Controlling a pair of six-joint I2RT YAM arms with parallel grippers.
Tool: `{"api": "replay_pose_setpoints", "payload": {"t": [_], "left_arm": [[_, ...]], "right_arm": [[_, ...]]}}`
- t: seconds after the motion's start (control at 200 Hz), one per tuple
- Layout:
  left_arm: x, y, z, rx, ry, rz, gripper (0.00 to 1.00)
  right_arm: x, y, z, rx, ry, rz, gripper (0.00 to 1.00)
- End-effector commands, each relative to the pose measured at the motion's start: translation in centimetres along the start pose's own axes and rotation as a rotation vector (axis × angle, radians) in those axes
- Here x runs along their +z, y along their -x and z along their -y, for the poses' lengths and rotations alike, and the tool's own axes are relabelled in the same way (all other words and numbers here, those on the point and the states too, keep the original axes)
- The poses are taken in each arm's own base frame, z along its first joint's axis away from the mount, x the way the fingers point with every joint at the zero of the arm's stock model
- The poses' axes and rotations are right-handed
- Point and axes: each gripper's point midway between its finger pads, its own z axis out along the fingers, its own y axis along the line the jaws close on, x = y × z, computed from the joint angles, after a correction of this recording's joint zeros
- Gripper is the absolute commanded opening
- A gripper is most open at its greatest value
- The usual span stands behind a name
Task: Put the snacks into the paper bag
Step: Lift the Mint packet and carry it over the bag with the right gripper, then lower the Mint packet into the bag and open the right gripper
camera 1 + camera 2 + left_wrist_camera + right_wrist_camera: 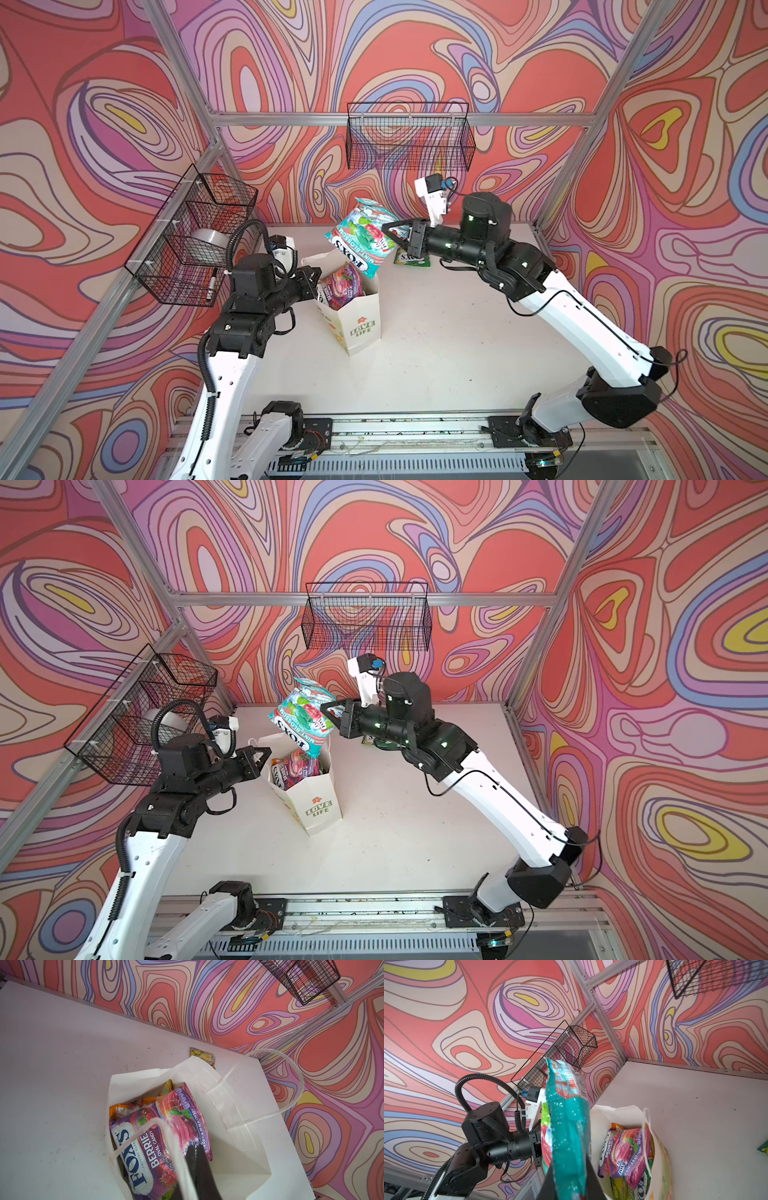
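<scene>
The right gripper [389, 232] pinches a teal packet [360, 237] by one edge, holding it tilted just above the far rim of the paper bag [359, 328]. The left gripper [312, 276] is pressed together at the bag's left rim, possibly nipping the paper. A purple packet [338, 286] stands inside the bag, and a yellow-green packet [411, 259] lies flat behind the bag.

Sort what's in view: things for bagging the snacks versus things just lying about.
Job: paper bag; purple packet inside it; teal packet held above it; green packet on the table.
Lying about: back wire basket; left wire basket, with silver roll and pen.
</scene>
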Motion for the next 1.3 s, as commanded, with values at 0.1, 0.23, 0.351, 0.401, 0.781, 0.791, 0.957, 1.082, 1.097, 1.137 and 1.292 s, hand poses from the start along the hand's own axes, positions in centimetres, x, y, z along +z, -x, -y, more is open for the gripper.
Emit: {"api": "replay_pose_setpoints", "payload": {"t": [0.1,0.23,0.351,0.401,0.781,0.791,0.957,1.082,1.097,1.137,1.292], "left_arm": [[0.2,0.1,0.7,-0.002,-0.033,0.002,0.0],[0.2,0.1,0.7,-0.002,-0.031,0.002,0.0],[0.0,0.1,0.7,0.0,-0.032,0.006,0.0],[0.0,0.1,0.7,0.0,-0.032,0.007,0.0],[-0.1,0.2,0.9,0.001,-0.038,0.011,0.0],[-0.2,0.2,0.9,0.001,-0.039,0.012,0.0],[-0.1,0.2,0.8,0.003,-0.035,0.011,0.0],[-0.1,0.2,0.8,0.003,-0.034,0.011,0.0],[-0.1,0.1,0.8,0.001,-0.034,0.009,0.0],[-0.1,0.2,0.8,0.001,-0.035,0.009,0.0],[-0.1,0.2,0.8,0.003,-0.035,0.01,0.0]], "right_arm": [[4.0,-0.8,-2.0,-0.035,0.083,-0.046,0.0],[6.8,-2.7,-0.4,-0.011,0.053,-0.097,0.0],[8.9,-4.9,1.8,0.014,0.008,-0.148,0.0],[9.4,-5.8,2.7,0.024,-0.014,-0.169,0.0],[10.1,-7.4,6.6,-0.001,-0.172,-0.187,0.0],[10.1,-7.2,6.5,-0.006,-0.173,-0.183,0.0],[10.3,-6.9,7.5,-0.026,-0.228,-0.173,0.0],[10.7,-7.5,8.4,-0.022,-0.256,-0.185,0.0],[10.8,-7.5,8.4,-0.019,-0.254,-0.187,0.0],[11.0,-7.8,8.3,-0.011,-0.24,-0.193,0.0],[12.0,-9.7,8.0,0.019,-0.188,-0.263,0.0]]}}
